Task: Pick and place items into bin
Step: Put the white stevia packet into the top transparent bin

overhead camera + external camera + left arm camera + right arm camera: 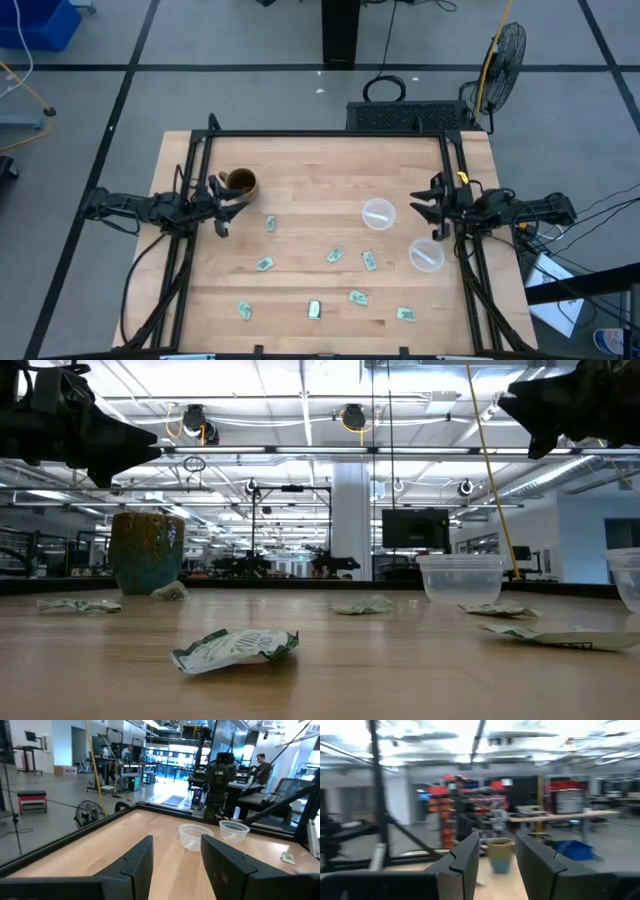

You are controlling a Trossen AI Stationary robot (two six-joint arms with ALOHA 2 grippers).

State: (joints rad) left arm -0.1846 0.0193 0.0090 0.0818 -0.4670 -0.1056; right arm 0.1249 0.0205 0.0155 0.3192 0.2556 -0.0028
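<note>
We've got both grippers, left (pixel 222 205) and right (pixel 425 208), hovering spread and empty over the table edges, packets (pixel 336 256) untouched, probably just staging.

**A big open robotics lab, and I'm bolted into it**

I'm looking out past my wooden table (pixel 330 190) into a wide industrial hall: exposed ceiling pipes and strip lights (pixel 300 420) overhead, grey floor marked off with dark tape lines (pixel 120 110). A standing fan (pixel 505 50) sits just off the table's far corner. Beyond my left arm's view, there's a person at a desk (pixel 260 765), monitors glowing, and another dark robot arm (pixel 217 780) across the table. Red shelving racks (pixel 470 790) and a blue bin (pixel 575 849) show across the room.
</note>
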